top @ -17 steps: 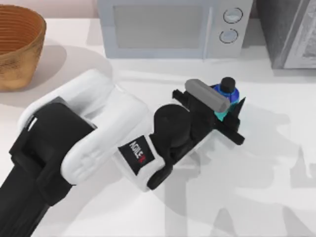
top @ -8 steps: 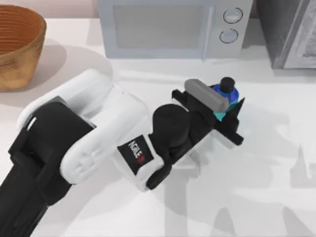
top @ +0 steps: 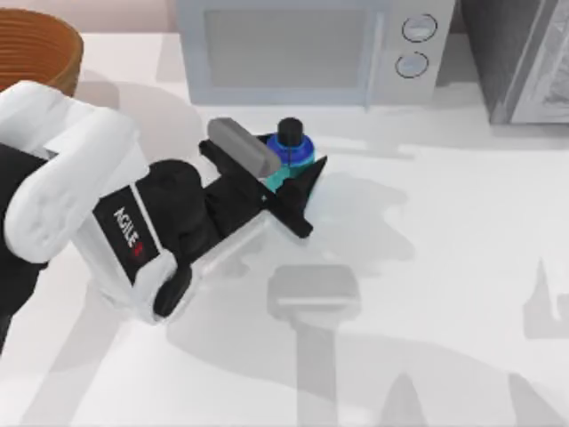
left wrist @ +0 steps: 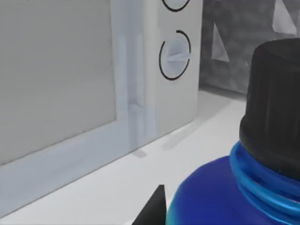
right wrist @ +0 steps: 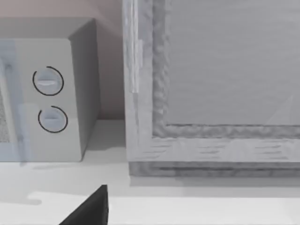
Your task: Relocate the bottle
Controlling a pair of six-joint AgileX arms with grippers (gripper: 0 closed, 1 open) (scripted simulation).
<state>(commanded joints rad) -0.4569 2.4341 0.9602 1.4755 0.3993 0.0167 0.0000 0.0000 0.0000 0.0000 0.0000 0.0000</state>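
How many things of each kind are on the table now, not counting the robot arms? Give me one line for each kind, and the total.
Bottle, held in the left gripper: 1
Wicker basket: 1
Microwave: 1
Grey textured box at the top view's right: 1
Total: 4

Rendered kitchen counter, microwave, wicker basket

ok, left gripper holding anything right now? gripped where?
Yes: the left gripper holds the bottle, its fingers closed on the cyan lower body, below the blue shoulder and black cap, in front of the microwave.
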